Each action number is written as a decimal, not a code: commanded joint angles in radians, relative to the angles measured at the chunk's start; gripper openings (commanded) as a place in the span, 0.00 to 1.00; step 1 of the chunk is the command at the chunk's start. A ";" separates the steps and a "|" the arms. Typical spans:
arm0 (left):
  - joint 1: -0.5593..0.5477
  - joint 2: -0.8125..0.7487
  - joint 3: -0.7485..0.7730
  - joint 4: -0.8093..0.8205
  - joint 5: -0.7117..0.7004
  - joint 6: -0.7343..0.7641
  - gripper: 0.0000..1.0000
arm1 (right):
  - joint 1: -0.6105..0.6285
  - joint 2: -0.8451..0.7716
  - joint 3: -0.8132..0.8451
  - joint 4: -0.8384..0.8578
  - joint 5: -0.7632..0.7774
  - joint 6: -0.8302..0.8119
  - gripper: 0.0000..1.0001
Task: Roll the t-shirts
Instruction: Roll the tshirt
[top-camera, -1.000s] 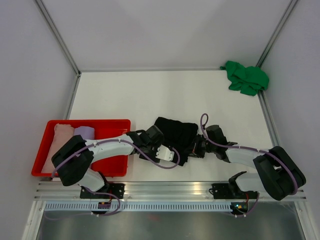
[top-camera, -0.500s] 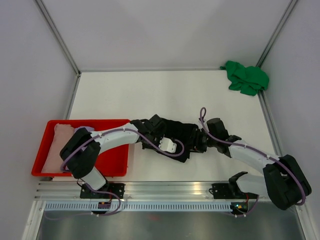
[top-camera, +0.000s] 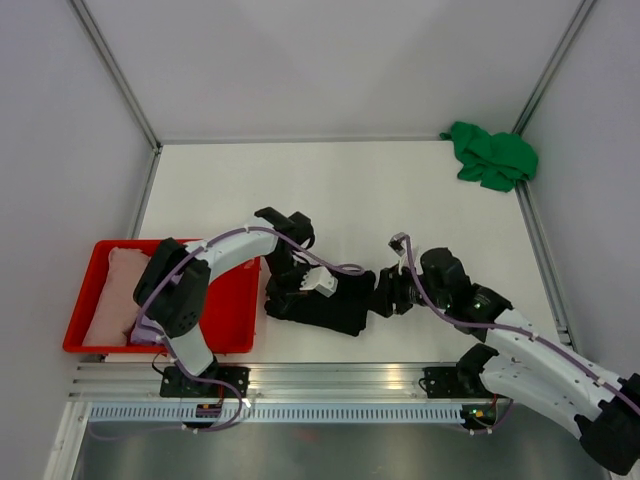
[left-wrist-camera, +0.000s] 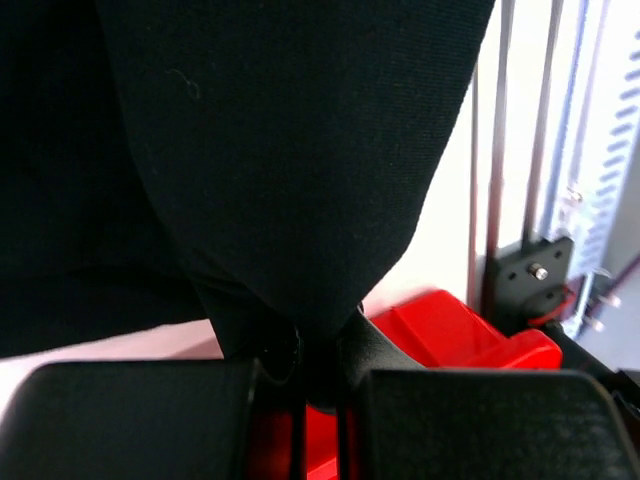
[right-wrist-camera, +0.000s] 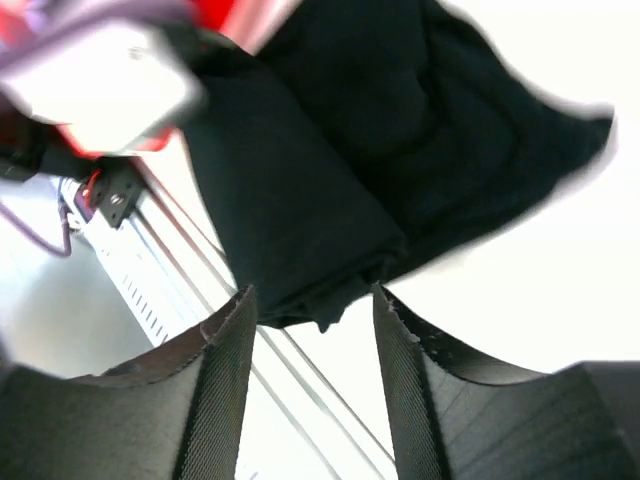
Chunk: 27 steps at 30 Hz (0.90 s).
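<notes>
The black t-shirt (top-camera: 335, 303) lies bunched on the white table near the front edge. My left gripper (top-camera: 287, 290) is shut on a fold at its left end, beside the red tray (top-camera: 232, 330). Up close, black cloth (left-wrist-camera: 300, 150) fills the view and the left gripper (left-wrist-camera: 320, 350) pinches a tuck of it. My right gripper (top-camera: 385, 297) stands open at the shirt's right end. In its own view the shirt's (right-wrist-camera: 330, 180) hem sits at the mouth of the right gripper (right-wrist-camera: 312, 305), and neither finger touches it. A green t-shirt (top-camera: 492, 156) lies crumpled in the far right corner.
A pale pink t-shirt (top-camera: 113, 295) lies in the left part of the red tray, whose corner (left-wrist-camera: 450, 335) shows under the left wrist. Aluminium rails (top-camera: 340, 380) run along the near edge of the table. White walls close in the table on three sides.
The left gripper shut on the black t-shirt and pulled it nearer and to the left, bunching it. The right gripper opened, let go of the cloth and drew back.
</notes>
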 joint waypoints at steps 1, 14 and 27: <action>0.005 0.029 0.054 -0.116 0.107 0.109 0.02 | 0.096 -0.069 -0.013 0.122 0.085 -0.079 0.57; 0.018 0.084 0.082 -0.139 0.110 0.149 0.02 | 0.397 0.057 -0.105 0.287 0.315 -0.184 0.73; 0.046 0.095 0.077 -0.141 0.110 0.169 0.02 | 0.460 0.202 -0.170 0.411 0.386 -0.165 0.71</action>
